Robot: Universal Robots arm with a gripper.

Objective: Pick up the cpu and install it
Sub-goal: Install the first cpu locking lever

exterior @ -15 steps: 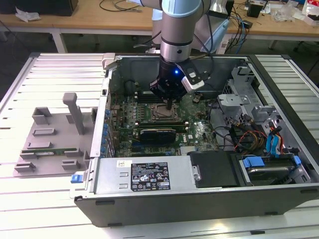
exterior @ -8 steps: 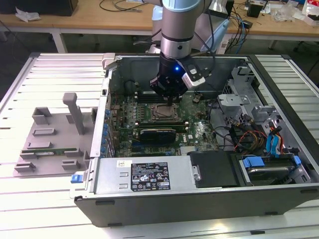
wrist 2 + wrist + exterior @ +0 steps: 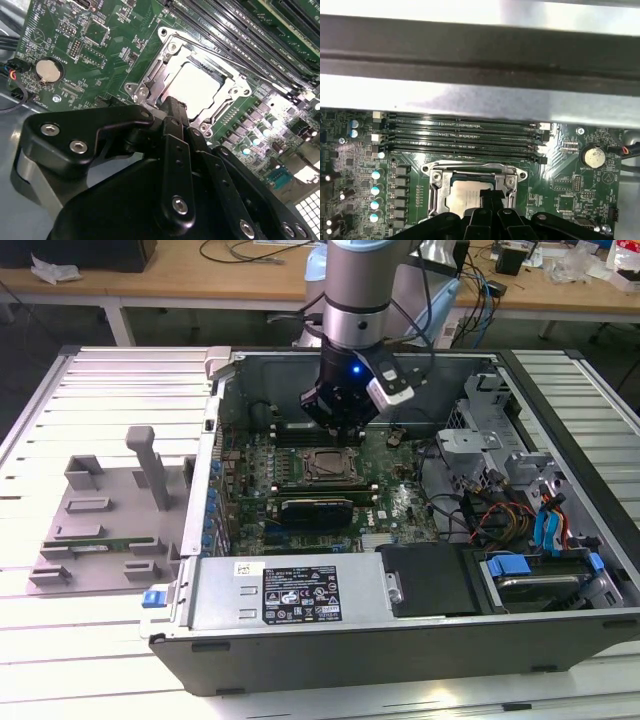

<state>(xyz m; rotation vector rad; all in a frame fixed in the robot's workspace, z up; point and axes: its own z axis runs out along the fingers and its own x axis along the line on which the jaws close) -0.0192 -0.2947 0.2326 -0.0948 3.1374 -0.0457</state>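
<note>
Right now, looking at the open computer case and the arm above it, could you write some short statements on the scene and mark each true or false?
1. The silvery square cpu lies inside the metal socket frame on the green motherboard. True.
2. The black gripper hovers over the grey plastic fixture. False: it is above the socket, inside the black computer case.
3. The round silver coin battery sits on the motherboard. True.
4. The case is closed. False: it is open.

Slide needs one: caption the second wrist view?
Gripper poised at the cpu lying in its socket frame on the motherboard.
</note>
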